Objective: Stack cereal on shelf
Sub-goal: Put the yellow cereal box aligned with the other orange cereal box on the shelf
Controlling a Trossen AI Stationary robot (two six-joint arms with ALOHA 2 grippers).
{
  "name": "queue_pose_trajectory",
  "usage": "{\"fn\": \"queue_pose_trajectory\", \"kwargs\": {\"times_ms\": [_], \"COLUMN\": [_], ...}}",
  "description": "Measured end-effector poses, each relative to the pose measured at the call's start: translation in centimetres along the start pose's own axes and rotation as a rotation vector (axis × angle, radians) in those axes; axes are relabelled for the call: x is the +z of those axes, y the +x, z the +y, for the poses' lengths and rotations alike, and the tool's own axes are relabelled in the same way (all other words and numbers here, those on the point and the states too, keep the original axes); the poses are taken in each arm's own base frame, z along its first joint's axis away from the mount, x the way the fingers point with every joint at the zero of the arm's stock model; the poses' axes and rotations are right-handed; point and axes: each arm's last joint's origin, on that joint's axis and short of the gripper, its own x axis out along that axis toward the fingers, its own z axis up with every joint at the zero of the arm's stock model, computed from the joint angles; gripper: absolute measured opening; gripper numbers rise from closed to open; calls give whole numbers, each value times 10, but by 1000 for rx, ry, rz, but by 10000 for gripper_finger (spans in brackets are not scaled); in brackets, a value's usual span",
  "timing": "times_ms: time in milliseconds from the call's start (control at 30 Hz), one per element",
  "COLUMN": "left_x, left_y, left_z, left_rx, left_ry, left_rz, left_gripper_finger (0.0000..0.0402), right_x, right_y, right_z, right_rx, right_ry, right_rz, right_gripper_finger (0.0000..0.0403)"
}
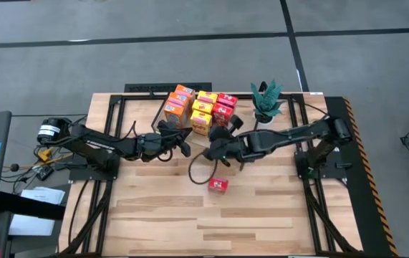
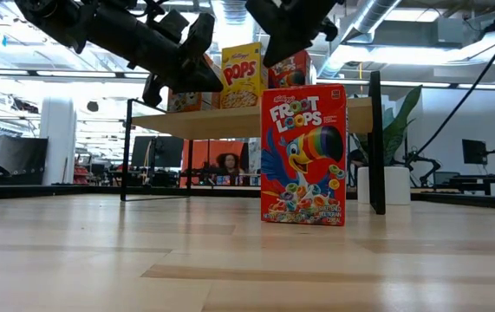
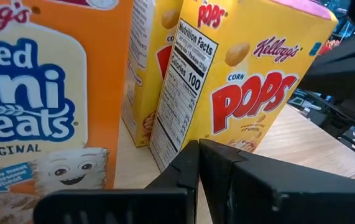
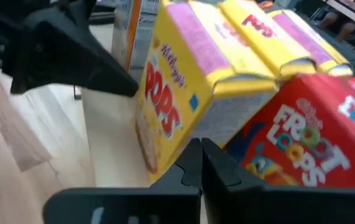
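Both tools empty at the shelf; one box waits behind

The right tool (image 1: 215, 149), pinched narrow and empty, must back off to the Froot Loops box (image 1: 218, 185) standing on the worktop (image 1: 261, 215) behind it, open, and grip its sides; beyond, the left tool (image 1: 183, 143), likewise narrow, faces the stacked cereal (image 1: 200, 109) on the shelf (image 2: 230, 121).

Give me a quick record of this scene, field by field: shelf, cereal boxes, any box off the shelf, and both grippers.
shelf: light-wood board on black legs, at the table's far side
boxes on shelf: orange, yellow and red cereal boxes grouped together
box off shelf: one red Froot Loops box upright on the tabletop
left gripper: shut, empty, in front of the shelf
right gripper: shut, empty, beside the left one
other: potted plant right of the boxes
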Motion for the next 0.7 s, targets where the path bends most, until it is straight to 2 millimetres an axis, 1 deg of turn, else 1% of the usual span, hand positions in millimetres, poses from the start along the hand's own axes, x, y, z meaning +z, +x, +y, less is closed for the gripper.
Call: {"fn": "queue_pose_trajectory", "kwargs": {"times_ms": [100,233,400,500,633,700], "left_x": [0,0,0,0,0,0], "left_y": [0,0,0,0,0,-1], "left_z": [0,0,0,0,0,-2], "left_rx": [0,0,-1,0,-5,-16], "left_ry": [0,0,0,0,-1,-2], "left_rz": [0,0,0,1,3,2], "left_gripper_finger": [0,0,0,0,0,0], "right_x": [3,5,7,7,10,11], "right_y": [5,10,11,11,-1,-13], "right_z": [-4,-6,-6,-7,-9,-12], "right_rx": [-3,33,53,52,68,76], "right_ry": [13,15,9,6,-3,-32], "right_rz": [-2,0,-3,0,-21,-27], "right_gripper_finger": [13,5,19,18,11,10]}}
